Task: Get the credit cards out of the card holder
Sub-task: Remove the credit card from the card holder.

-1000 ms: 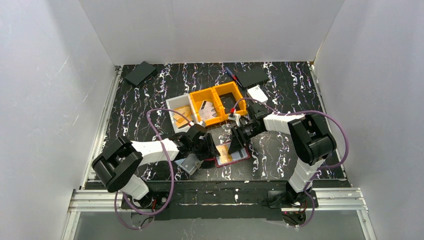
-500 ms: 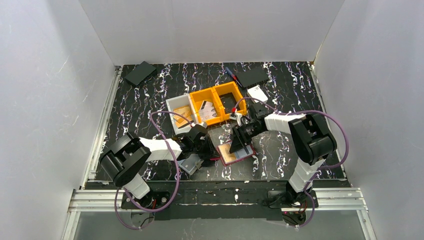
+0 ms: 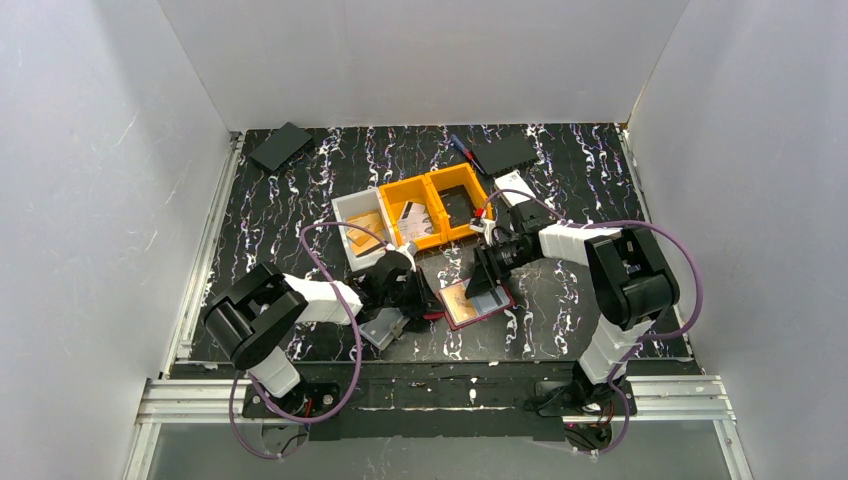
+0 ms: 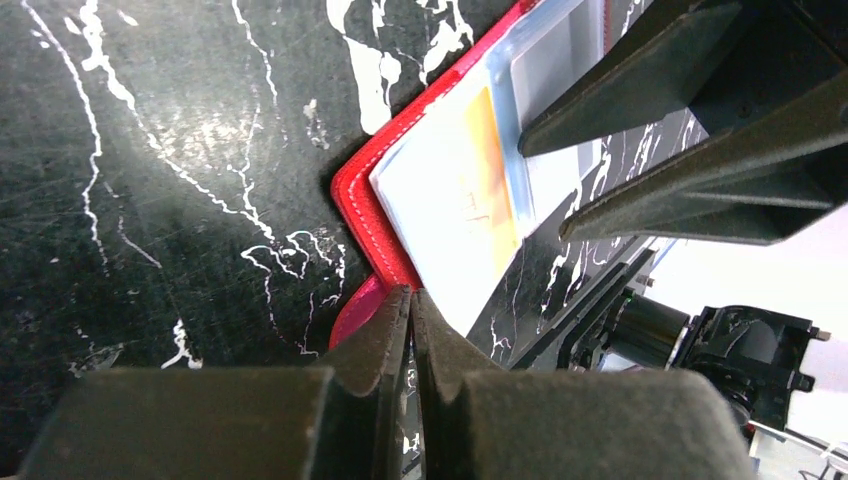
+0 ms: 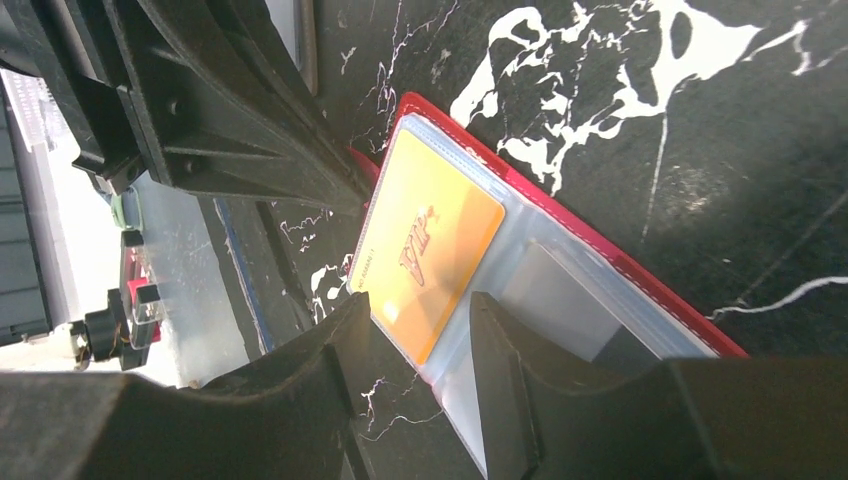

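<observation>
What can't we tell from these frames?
- Left wrist: whether the left tool really pinches the holder edge; its own fingers cover the contact.
- Right wrist: whether the grey pocket beside the orange card holds a second card; the right tool finger cuts it off.
- Right wrist: small print on the orange card, too small.
- Top: what lies in the bins, too small.

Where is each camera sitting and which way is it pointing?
Top external: above and behind the bases, looking down on black marbled table; both arms show.
Left wrist: low, facing the red hinged card holder; its shut left gripper shows.
Right wrist: above the orange credit card; its open right gripper shows.
Both wrist views share the holder and the opposite gripper.
</observation>
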Robot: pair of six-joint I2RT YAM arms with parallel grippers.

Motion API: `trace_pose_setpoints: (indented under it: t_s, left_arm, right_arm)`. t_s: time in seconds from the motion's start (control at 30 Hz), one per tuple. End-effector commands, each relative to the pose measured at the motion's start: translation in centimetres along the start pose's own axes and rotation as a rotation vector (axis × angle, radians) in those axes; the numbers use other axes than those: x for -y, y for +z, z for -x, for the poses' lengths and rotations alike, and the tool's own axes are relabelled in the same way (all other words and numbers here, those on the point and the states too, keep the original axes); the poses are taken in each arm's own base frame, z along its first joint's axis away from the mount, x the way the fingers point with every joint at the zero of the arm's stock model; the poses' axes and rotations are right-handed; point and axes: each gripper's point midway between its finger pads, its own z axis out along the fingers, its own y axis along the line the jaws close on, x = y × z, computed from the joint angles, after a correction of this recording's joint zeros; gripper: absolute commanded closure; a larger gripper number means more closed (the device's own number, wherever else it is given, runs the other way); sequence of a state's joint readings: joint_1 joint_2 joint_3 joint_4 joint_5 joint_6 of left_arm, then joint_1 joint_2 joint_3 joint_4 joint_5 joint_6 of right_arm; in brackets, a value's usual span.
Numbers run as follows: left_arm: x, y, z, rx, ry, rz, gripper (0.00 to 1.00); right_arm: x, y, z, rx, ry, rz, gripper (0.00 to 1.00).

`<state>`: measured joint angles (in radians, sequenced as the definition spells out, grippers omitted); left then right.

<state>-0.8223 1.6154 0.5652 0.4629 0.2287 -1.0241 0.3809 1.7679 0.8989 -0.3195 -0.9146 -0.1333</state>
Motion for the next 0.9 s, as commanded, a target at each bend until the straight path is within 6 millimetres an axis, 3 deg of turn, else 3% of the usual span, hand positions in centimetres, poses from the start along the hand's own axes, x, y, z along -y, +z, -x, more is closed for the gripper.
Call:
trace_pose_setpoints:
  t_s: [0.0, 0.13, 0.3, 0.63, 0.87]
  left_arm:
    - [0.9, -0.4, 0.2, 0.01, 0.002, -0.055, 0.92]
    - [2.3, -1.9, 1.0, 0.059, -0.009, -0.104, 0.72]
    - [3.4, -2.2, 1.4, 0.066, -0.03, -0.132, 0.61]
    - [2.5, -0.3, 1.2, 0.034, -0.11, -0.087, 0.59]
    - [3.3, 0.5, 1.2, 0.007, -0.109, -0.108, 0.62]
  right_arm:
    - [-0.3, -0.7, 0.6, 0.032, -0.018, -0.008, 0.5]
    - [0.1, -0.5, 0.3, 0.022, -0.001, -0.014, 0.5]
    - [0.2, -0.4, 0.1, 0.016, 0.01, -0.012, 0.5]
    - [0.5, -0.2, -0.2, 0.006, 0.027, -0.012, 0.52]
    - [0.5, -0.2, -0.2, 0.005, 0.031, -0.008, 0.52]
